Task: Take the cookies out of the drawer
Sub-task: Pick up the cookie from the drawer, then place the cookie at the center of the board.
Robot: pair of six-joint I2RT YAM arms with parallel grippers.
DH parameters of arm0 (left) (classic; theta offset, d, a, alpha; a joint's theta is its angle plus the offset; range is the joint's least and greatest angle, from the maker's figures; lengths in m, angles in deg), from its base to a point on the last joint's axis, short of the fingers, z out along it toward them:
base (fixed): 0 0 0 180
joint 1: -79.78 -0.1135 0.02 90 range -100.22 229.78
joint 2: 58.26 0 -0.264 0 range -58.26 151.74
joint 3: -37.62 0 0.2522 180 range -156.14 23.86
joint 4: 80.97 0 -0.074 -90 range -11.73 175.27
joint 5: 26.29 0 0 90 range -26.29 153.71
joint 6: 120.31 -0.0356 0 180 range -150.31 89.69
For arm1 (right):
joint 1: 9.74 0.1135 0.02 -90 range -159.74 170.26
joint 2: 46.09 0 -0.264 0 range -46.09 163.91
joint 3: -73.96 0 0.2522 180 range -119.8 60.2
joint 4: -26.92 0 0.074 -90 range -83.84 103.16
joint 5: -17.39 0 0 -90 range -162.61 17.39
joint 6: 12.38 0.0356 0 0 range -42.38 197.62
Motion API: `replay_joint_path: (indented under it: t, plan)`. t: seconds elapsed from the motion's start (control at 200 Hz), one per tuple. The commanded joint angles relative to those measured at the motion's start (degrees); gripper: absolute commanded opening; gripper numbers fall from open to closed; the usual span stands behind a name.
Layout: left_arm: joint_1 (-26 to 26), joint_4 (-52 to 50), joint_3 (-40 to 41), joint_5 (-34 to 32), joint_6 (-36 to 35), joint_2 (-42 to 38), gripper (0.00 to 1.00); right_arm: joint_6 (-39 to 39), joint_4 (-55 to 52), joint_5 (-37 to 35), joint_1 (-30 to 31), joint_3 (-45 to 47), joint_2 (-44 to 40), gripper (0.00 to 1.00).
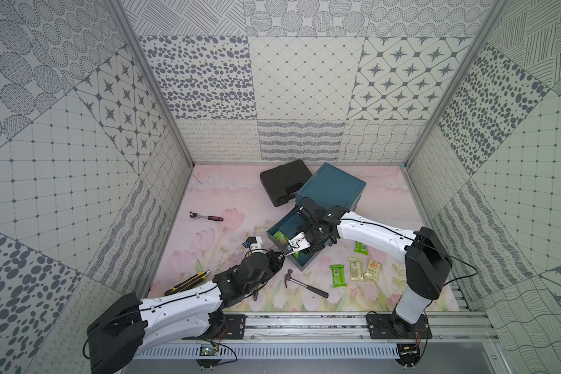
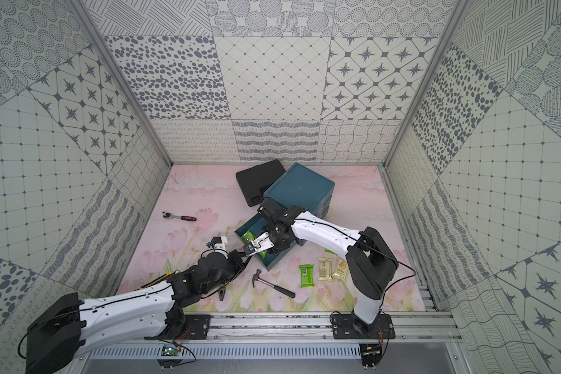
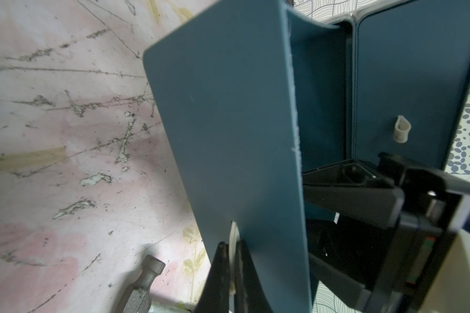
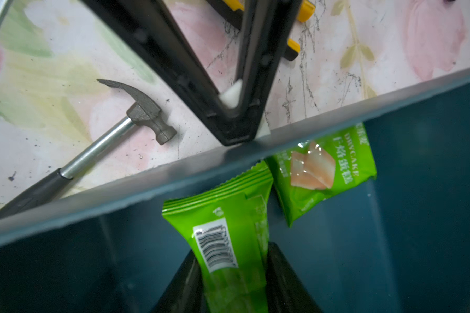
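The teal drawer (image 1: pixel 285 221) stands pulled out of its cabinet (image 1: pixel 332 187). My right gripper (image 4: pixel 232 249) reaches down inside it, its fingers pressed against both sides of a green cookie packet (image 4: pixel 223 216) with a barcode. A second green packet (image 4: pixel 323 173) lies against the drawer's front wall (image 4: pixel 147 187). My left gripper (image 3: pixel 230 244) is shut on the white handle tab (image 3: pixel 233 230) of the drawer front. In both top views more cookies lie on the table right of the drawer: green packets (image 1: pixel 337 275) (image 1: pixel 360 247) and two beige ones (image 1: pixel 357 268) (image 2: pixel 340 268).
A hammer (image 1: pixel 306 283) lies just in front of the drawer. A yellow-black utility knife (image 1: pixel 188 281) lies beside my left arm. A red-handled ratchet (image 1: pixel 206 217) is at the left. A black case (image 1: pixel 284 181) lies to the left of the cabinet.
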Motion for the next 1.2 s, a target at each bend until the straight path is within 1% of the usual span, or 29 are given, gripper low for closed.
replay_joint_path:
  t: [0.0, 0.27, 0.355, 0.485, 0.675, 0.78, 0.906, 0.971, 1.086, 1.191]
  plan:
    - [-0.05, -0.82, 0.16, -2.40, -0.02, -0.28, 0.00, -0.37, 3.62, -0.93, 0.35, 1.74, -3.58, 0.38]
    - [-0.04, -0.83, 0.13, -2.40, -0.07, -0.42, 0.00, 2.09, 7.48, -1.84, 0.34, 5.56, -8.45, 0.38]
    - [-0.04, -0.85, 0.07, -2.44, -0.13, -0.40, 0.00, 4.76, 9.99, -1.35, 0.32, 7.15, -10.71, 0.38]
    - [-0.04, -0.81, 0.06, -2.48, -0.15, -0.54, 0.00, 10.90, 13.41, 0.04, 0.36, 9.68, -14.91, 0.38]
    - [-0.04, -0.74, 0.01, -2.48, -0.22, -0.40, 0.00, 23.66, 17.90, -0.25, 0.87, 14.20, -21.99, 0.36]
    - [-0.05, -0.81, -0.21, -2.48, -0.27, -0.26, 0.00, 33.78, 21.73, -2.90, 2.71, 17.62, -26.67, 0.35]
    - [-0.04, -0.78, -0.98, -2.05, -0.76, 0.73, 0.00, 46.43, 23.85, -8.00, 5.84, 20.39, -30.62, 0.31]
    - [-0.04, -0.15, -1.11, -1.72, -0.77, 1.35, 0.00, 52.56, 23.86, -12.35, 7.72, 21.10, -31.74, 0.28]
    - [-0.04, 0.47, -1.35, -1.43, -0.79, 2.12, 0.00, 60.14, 23.35, -16.02, 10.90, 21.90, -33.55, 0.25]
    - [-0.10, 0.09, -1.95, -1.43, -1.26, 2.15, 0.00, 66.55, 22.17, -21.36, 13.27, 21.87, -34.72, 0.22]
